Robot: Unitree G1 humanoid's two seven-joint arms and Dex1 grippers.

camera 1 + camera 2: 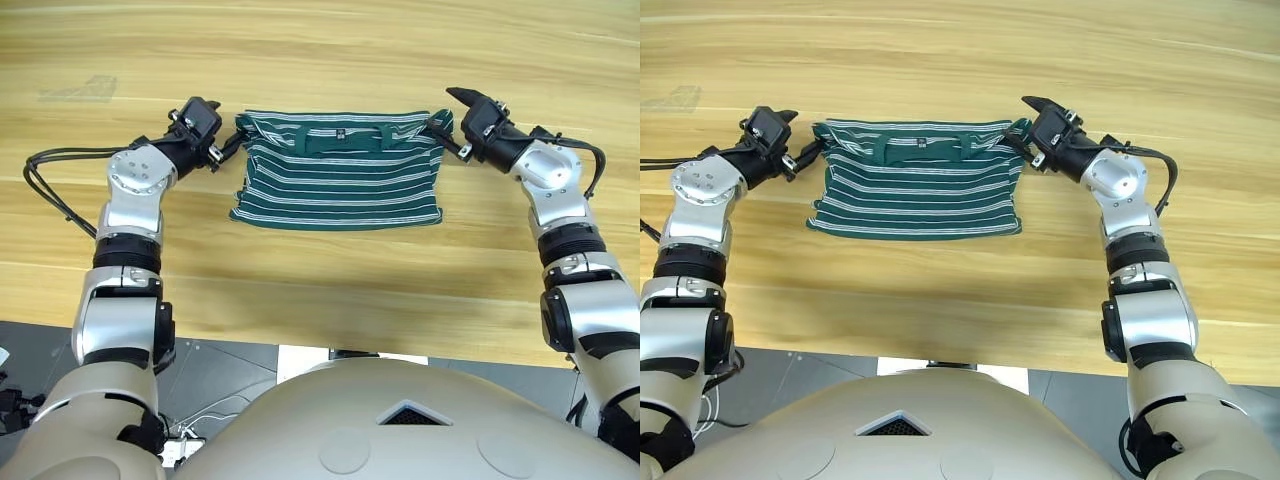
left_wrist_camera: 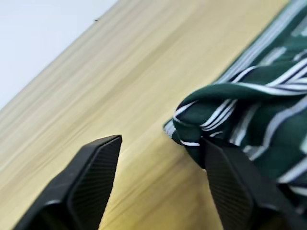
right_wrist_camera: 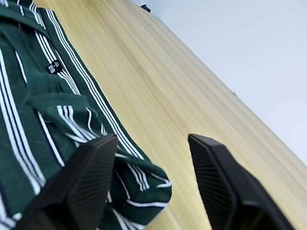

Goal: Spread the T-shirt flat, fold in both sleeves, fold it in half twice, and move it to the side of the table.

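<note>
A dark green T-shirt with white stripes (image 1: 340,185) lies folded into a rectangle on the wooden table (image 1: 320,280), its collar band along the far edge. My left gripper (image 1: 228,137) sits at the shirt's far left corner. In the left wrist view it (image 2: 160,143) is open, with the bunched corner (image 2: 240,110) against one finger (image 2: 240,191). My right gripper (image 1: 446,115) sits at the far right corner. It (image 3: 153,141) is open too, and the folded corner of cloth (image 3: 144,191) lies between its fingers, ungripped.
Bare wood surrounds the shirt on all sides. The table's front edge (image 1: 300,335) runs close to my torso, with dark floor below. Black cables (image 1: 50,175) loop out from my left forearm over the table. A faint mark (image 1: 80,90) shows on the wood at far left.
</note>
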